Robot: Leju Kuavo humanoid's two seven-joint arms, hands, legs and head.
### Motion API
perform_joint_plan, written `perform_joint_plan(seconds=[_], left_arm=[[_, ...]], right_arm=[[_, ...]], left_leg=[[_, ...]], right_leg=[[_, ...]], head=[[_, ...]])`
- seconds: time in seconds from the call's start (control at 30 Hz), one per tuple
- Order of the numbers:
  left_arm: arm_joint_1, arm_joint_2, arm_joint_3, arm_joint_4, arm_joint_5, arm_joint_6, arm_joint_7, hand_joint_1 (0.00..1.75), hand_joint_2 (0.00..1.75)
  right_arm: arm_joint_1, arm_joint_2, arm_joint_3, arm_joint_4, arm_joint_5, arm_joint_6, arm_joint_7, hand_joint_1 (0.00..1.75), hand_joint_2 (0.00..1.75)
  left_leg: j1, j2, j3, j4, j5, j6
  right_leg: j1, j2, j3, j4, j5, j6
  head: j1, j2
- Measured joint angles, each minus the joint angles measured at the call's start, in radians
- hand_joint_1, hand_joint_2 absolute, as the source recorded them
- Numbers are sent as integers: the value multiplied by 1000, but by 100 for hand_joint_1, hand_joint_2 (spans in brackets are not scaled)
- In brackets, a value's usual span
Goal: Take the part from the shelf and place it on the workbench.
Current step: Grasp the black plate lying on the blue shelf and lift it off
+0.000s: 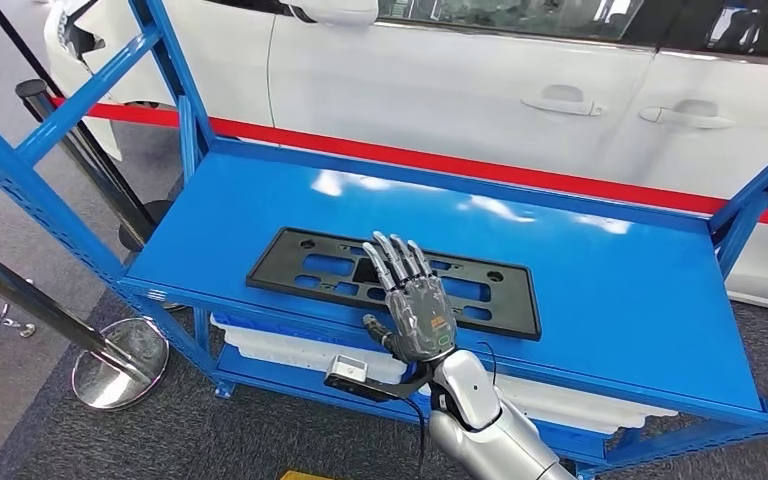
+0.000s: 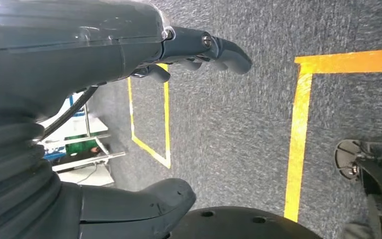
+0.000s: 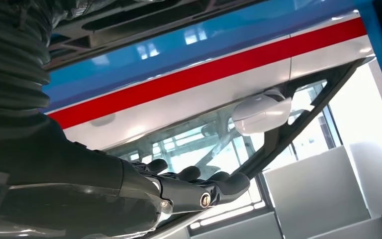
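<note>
While the left hand hangs empty, the right hand hovers flat, fingers spread, over the black part.

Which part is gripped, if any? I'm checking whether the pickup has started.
Nothing is gripped yet: the right robot hand lies flat, fingers extended, over the black part on the blue shelf.

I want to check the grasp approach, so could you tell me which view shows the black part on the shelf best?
The head view: the black part lies flat on the blue shelf, its whole outline visible, with the right hand over its near edge. The right wrist view catches just a dark strip of it. The left wrist view faces the floor.
</note>
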Motion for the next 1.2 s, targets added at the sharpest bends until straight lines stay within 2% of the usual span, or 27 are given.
perform_joint_plan(seconds=[0.03, 0.07, 0.1, 0.2, 0.37, 0.43, 0.53, 0.6, 0.93, 1.2], left_arm=[[-1, 0, 0, 0, 0, 1, -1, 0, 0], [-1, 0, 0, 0, 0, 2, -1, 0, 0], [-2, 0, 0, 0, -1, 3, -2, 0, 0], [-3, 0, 0, 0, -4, 6, -2, 0, 0], [-4, 0, 0, 0, -9, 9, -2, 0, 0], [-4, 0, 0, 0, -9, 10, -2, 0, 0], [-4, -1, 0, 0, -8, 15, -2, 0, 0], [-4, -1, 0, 0, -5, 20, -3, 0, 0], [-4, 0, 0, 0, 0, 26, -5, 0, 0], [-4, 0, 0, 0, -14, 22, -10, 0, 0]], right_arm=[[0, 1, 1, 2, 4, 0, 0, 0, 175], [0, 2, 3, 5, 10, 0, 1, 0, 175], [0, 3, 7, 10, 18, 0, 3, 0, 175], [0, 10, 21, 34, 56, -3, 15, 0, 175], [2, 14, 26, 71, 145, -4, 38, 0, 175], [2, 14, 26, 83, 158, -4, 39, 0, 175], [4, 14, 26, 105, 165, -4, 33, 0, 175], [9, 14, 26, 120, 163, -4, 24, 0, 175], [36, 15, 26, 162, 187, -5, 26, 0, 175], [31, 23, 9, 175, 270, -5, 82, 0, 175]], left_leg=[[-1, -1, 1, 2, -4, -7], [-3, -1, 1, 4, -9, -13], [-5, -1, 1, 5, -11, -12], [-4, 1, 5, -1, -14, 4], [-1, 1, 12, -9, -11, -3], [2, 1, 12, -10, -11, -14], [5, 1, 13, -11, -12, -31], [5, 1, 13, -11, -12, -35], [2, 1, 12, -8, -14, -36], [2, 1, 12, -6, -14, -36]], right_leg=[[1, 0, 20, -45, 15, -3], [1, 1, 29, -69, 18, -8], [3, 3, 32, -76, 13, -13], [5, 6, 35, -79, 11, -23], [10, 6, 35, -76, 6, -35], [12, 6, 35, -75, 5, -37], [14, 6, 35, -74, 4, -39], [14, 6, 35, -74, 4, -40], [13, 6, 37, -74, 4, -39], [12, 5, 38, -74, 4, -39]], head=[[0, 0], [0, 0], [0, 0], [0, 0], [0, 0], [0, 0], [0, 0], [0, 0], [0, 0], [0, 0]])
